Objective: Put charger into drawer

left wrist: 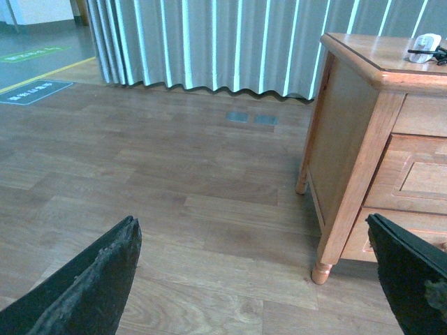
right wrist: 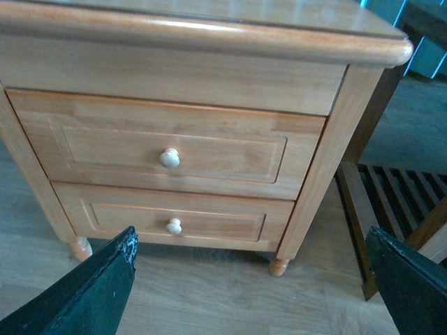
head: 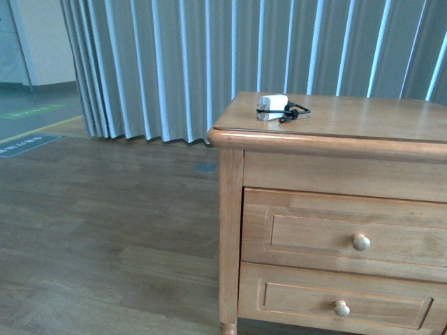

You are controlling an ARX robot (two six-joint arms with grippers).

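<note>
The white charger (head: 272, 107) with its black cable lies on top of the wooden nightstand (head: 363, 118), near the left front corner; the left wrist view also catches the charger (left wrist: 425, 50). The drawer (head: 346, 227) is the upper one, closed, with a round pale knob (head: 360, 242); in the right wrist view the drawer (right wrist: 167, 143) faces my right gripper (right wrist: 251, 279), which is open, low and in front of it. My left gripper (left wrist: 255, 279) is open over the floor, left of the cabinet. Neither arm shows in the front view.
A shallower lower drawer (head: 335, 303) sits closed beneath. Grey pleated curtains (head: 209, 63) hang behind. A dark slatted wooden frame (right wrist: 391, 202) stands beside the cabinet's far side. Wood floor (head: 105, 223) stretches to the left.
</note>
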